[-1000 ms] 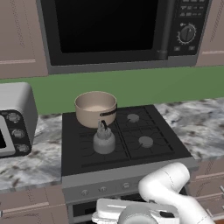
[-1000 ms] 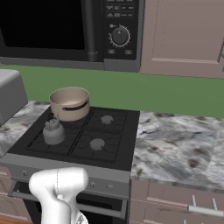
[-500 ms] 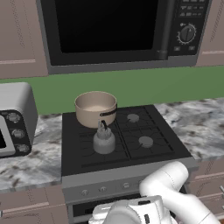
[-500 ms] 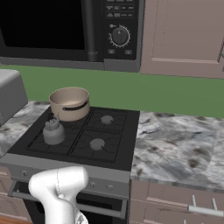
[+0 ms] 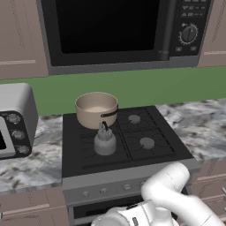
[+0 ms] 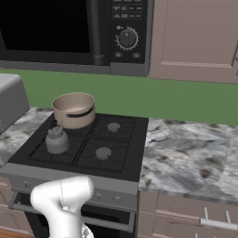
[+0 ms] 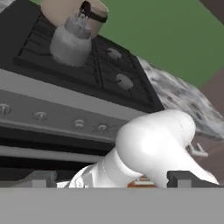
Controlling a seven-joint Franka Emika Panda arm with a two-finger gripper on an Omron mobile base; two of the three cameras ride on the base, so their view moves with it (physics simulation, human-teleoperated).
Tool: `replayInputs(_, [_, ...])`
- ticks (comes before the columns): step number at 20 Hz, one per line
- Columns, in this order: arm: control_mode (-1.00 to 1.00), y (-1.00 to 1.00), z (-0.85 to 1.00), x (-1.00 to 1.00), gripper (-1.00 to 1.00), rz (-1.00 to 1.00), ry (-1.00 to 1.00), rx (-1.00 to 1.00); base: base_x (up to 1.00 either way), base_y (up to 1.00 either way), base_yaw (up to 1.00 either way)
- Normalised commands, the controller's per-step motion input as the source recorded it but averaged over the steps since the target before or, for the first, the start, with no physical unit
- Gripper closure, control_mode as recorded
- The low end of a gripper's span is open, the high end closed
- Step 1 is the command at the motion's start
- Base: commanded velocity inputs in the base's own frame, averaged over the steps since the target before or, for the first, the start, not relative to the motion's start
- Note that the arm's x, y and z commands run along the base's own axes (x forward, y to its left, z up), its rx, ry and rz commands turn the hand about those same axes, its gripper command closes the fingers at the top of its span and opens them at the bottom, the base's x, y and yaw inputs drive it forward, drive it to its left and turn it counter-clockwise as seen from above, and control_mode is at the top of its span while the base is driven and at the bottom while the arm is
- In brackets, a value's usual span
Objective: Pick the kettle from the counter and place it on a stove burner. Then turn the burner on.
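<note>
Kettle (image 5: 105, 142) sits on front-left stove burner (image 6: 56, 149), just before saucepan (image 5: 96, 108). Looks small, rigid, light, smooth metal; best hold is the thin arched handle. Claw (image 7: 111, 180) jaws apart, empty, low before the stove knobs (image 7: 40, 116).

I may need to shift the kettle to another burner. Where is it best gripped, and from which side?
Grip the kettle by its thin dark arched handle, coming down from above. The handle stands upright over the lid, and the saucepan close behind would probably hinder a grip from the side.
</note>
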Motion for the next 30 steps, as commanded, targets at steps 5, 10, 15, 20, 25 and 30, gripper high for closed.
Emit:
replayInputs(5, [-1.00,-0.04,-0.74,0.12,-1.00,0.15,-0.06,-0.14,0.00,0.00,0.00])
replayInputs(10, [-1.00,0.00,-0.34,0.10,-1.00,0.34,-0.27,-0.05,0.00,0.00,0.00])
replayInputs(15, [-1.00,-0.06,-0.20,0.07,-1.00,0.45,-0.31,-0.02,0.00,0.00,0.00])
replayInputs(20, [-1.00,-0.41,-0.01,0.04,-1.00,0.31,-0.27,0.03,0.00,0.00,0.00])
replayInputs(25, [-1.00,-0.19,0.00,0.19,-1.00,0.13,-0.03,0.10,0.00,0.00,0.00])
replayInputs(30, [-1.00,0.02,0.00,0.18,-1.00,0.03,0.06,0.04,0.00,0.00,0.00])
